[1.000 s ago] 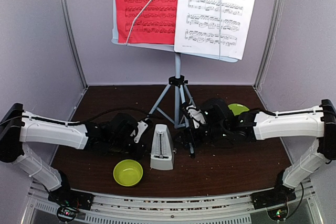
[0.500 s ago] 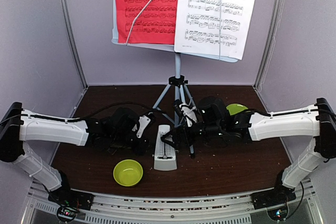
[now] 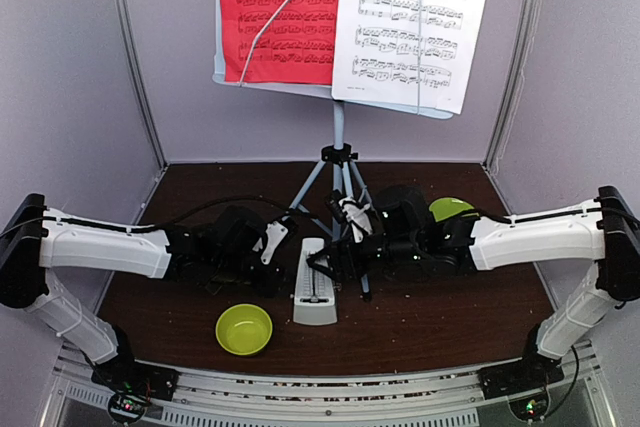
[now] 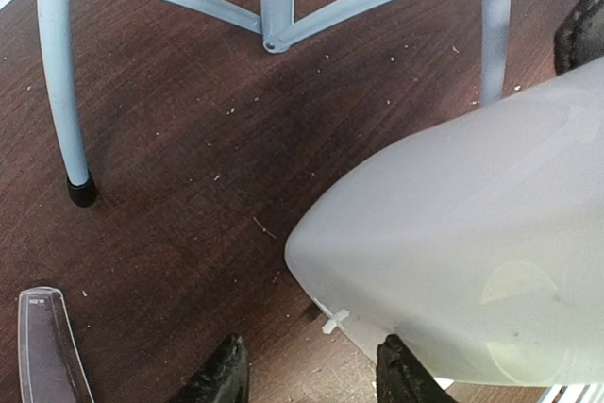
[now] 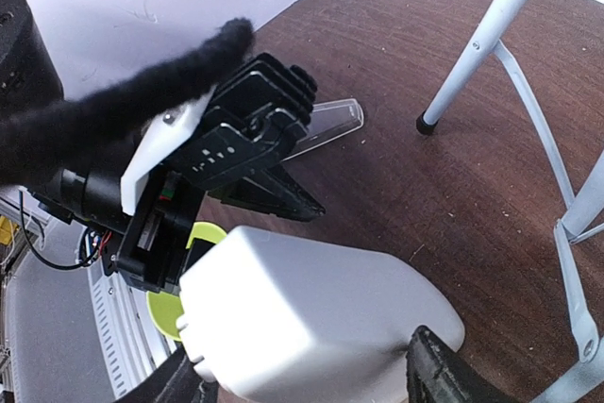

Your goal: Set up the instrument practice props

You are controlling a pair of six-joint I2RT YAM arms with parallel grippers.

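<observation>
Metronome [image 5: 311,318] in right fingers [image 5: 442,377], staves on white sheet [image 3: 410,17]

**Stand at the Back, Metronome Before It**

On the tabletop [image 3: 450,312] the music stand [image 3: 338,132] rises at centre rear. Its desk bears two sheets side by side, the left sheet [image 3: 280,12] at 9 o'clock of the right sheet [image 3: 412,22]. The metronome [image 3: 313,285] lies at 6 o'clock of the tripod legs, between the fingers of the right gripper [image 5: 307,379]. The left gripper [image 4: 307,375] sits at its 9 o'clock. The bowl [image 3: 244,329] is at 8 o'clock of the metronome and the plate [image 3: 452,208] at 2 o'clock, behind the right arm.
</observation>
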